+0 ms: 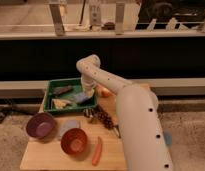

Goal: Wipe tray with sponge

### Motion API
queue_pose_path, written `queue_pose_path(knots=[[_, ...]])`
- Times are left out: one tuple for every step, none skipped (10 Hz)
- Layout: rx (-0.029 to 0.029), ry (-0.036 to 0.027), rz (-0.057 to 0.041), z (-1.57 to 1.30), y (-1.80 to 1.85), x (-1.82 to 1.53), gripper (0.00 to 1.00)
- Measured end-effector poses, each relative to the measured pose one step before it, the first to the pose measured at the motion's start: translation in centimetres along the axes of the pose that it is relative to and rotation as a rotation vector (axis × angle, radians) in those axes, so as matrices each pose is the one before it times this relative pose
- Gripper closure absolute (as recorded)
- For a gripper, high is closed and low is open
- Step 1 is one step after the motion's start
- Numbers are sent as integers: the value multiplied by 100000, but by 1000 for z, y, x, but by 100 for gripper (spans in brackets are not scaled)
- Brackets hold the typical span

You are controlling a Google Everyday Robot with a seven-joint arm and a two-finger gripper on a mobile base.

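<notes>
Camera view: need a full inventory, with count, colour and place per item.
tray: 1, green, back left of table
sponge: 1, light blue with pale yellow part, in tray, right side
elongated object: 1, dark brown, in tray, back left
lump: 1, yellowish-white, in tray, front left
purple bowl: 1, purple, front left, below tray
orange bowl: 1, orange, front centre
flat item: 1, pale grey, between the bowls
carrot-like stick: 1, orange, right of orange bowl
clustered item: 1, dark, mid-table beside arm
round item: 1, orange-red, right of tray
table: 1, light wood
arm: 1, white, from lower right, bent over tray
gripper: 1, at tray's right end, by sponge
</notes>
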Motion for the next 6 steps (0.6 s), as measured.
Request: queue_pose_path(knots=[[701,-12,1182,334,-1139,-213,99],[568,-222,1454,547,-1350,-968,99],[800,-742,795,793,-2009,-1804,99],[-614,-669,-2037,537,-980,-1873,99],[-683,-504,-3355,395,-706,-1800,99],[-517,-407,-3780,125,-149,-1285,99]])
